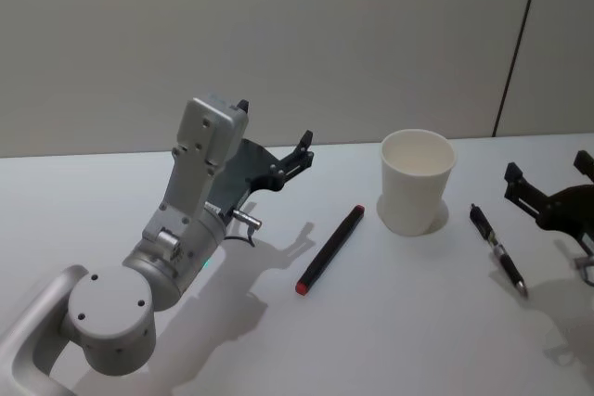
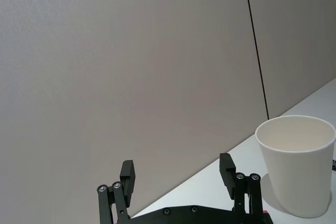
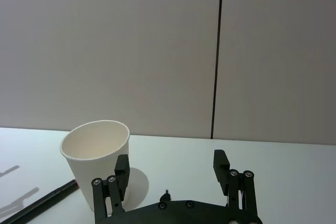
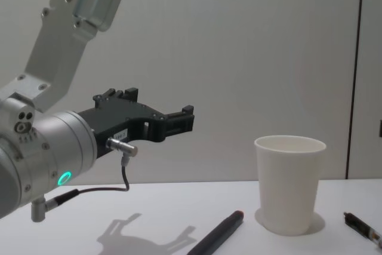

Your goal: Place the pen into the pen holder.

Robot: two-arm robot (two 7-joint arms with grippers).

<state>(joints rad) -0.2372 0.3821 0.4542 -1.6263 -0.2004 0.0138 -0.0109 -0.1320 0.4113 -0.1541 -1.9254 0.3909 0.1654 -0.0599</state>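
White paper formed the pen holder (image 1: 418,183), a tapered cup with a rolled rim, standing upright and empty on the pale table (image 1: 390,340). With the cup as the centre of the dial in the head view, two pens lay flat on the table on either side of it.

The red-tipped pen (image 1: 329,249) lay at about 8 o'clock from the cup, near its base but not touching. One red end pointed toward 1 o'clock and the other toward 7 o'clock. The second pen (image 1: 497,249), black with a silvery tip, lay at about 4 o'clock, also clear of the cup. Its tip pointed toward 5 o'clock.

The left gripper (image 1: 276,127) hung at roughly 9 o'clock from the cup. In the chest view it was raised well above the table with its shadow beneath it. Its jaws were spread wide and held nothing. Its own wrist view looked past the two parted fingers (image 2: 127,171) toward the cup and the wall behind.

The right gripper (image 1: 548,166) sat at about 3 o'clock from the cup, just beyond the second pen. Its jaws were likewise apart and empty. From its wrist view the cup stood ahead of the parted fingers.
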